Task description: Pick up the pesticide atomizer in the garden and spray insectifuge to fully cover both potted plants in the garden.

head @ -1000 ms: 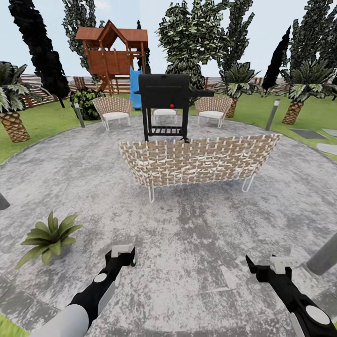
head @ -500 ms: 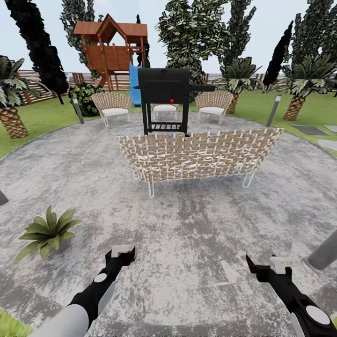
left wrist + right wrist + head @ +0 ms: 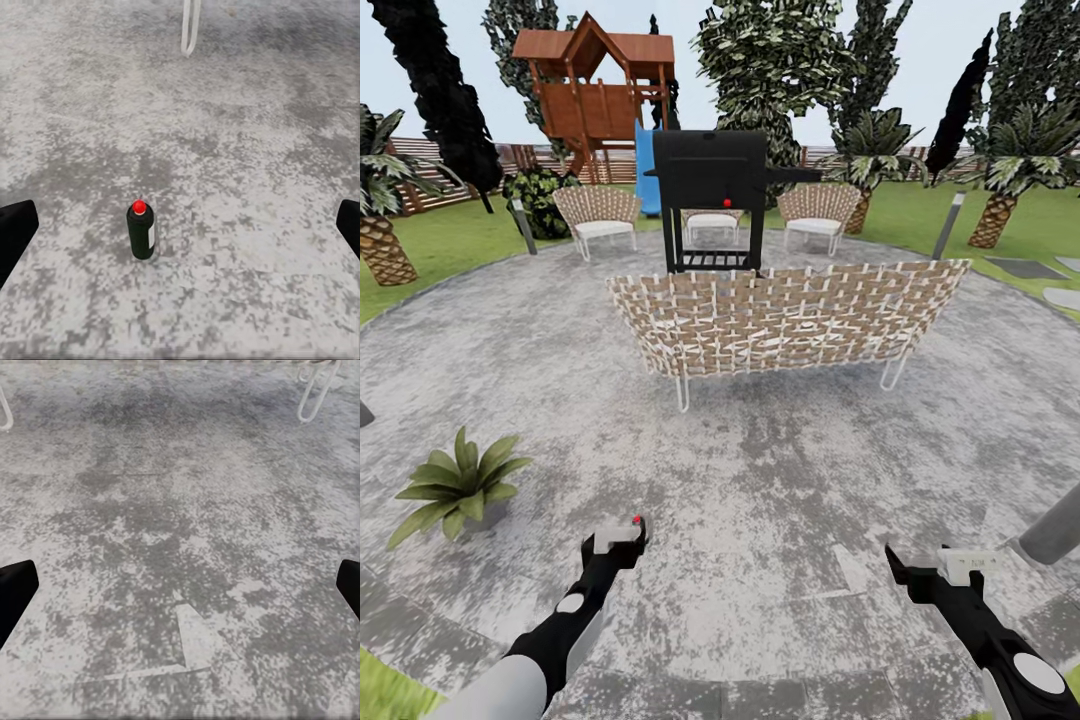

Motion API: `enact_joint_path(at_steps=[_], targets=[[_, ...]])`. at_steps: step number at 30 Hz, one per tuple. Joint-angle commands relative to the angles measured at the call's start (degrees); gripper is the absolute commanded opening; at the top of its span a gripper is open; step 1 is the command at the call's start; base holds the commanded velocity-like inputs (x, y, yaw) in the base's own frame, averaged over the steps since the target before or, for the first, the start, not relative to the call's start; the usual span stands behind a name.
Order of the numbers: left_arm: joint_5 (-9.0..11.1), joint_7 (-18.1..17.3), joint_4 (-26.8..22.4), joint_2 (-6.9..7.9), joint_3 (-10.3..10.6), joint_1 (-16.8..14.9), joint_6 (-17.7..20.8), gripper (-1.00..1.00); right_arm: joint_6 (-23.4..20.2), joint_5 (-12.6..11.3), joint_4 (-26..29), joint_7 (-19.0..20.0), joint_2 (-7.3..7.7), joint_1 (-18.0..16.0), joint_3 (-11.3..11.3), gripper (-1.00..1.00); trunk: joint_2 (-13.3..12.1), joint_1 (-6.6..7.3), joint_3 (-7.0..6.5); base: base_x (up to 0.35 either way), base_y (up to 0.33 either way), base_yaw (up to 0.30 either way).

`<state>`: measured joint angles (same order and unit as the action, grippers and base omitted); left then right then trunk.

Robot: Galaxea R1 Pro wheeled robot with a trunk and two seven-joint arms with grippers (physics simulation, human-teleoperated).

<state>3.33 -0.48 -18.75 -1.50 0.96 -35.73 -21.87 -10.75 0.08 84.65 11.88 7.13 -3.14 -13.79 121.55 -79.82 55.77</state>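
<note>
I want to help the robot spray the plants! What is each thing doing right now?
pesticide atomizer: upright on the patio, not held.
potted plant: upright on the patio.
left end effector: open, empty.
right end effector: open, empty.
grill: lid closed.

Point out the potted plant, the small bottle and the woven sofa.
potted plant [image 3: 458, 488]: head view, middle of its leaf rosette.
small bottle [image 3: 141, 235]: left wrist view, dark body below the red cap.
woven sofa [image 3: 780, 318]: head view, woven back.
</note>
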Motion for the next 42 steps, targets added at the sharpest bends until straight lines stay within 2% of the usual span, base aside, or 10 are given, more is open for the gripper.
enact_joint_path(at_steps=[1,18,42], targets=[[0.4,0.0,0.1,0.01,0.1,0.0,-0.3,1.00,-0.3,0.0,0.1,0.3,-0.01,0.0,-0.1,1.00,0.4,-0.22,0.32,0.000,0.000,0.000],[0.4,0.4,0.0,-0.08,0.1,0.0,-0.6,1.00,-0.3,0.0,0.0,0.3,-0.01,0.0,0.0,1.00,7.3,-3.95,4.83,0.000,0.000,0.052],[0.4,0.4,0.2,0.01,0.0,0.0,-0.6,1.00,0.0,0.2,-0.2,0.3,-0.22,0.0,0.1,1.00,16.9,-9.22,9.21,0.000,0.000,0.005]])
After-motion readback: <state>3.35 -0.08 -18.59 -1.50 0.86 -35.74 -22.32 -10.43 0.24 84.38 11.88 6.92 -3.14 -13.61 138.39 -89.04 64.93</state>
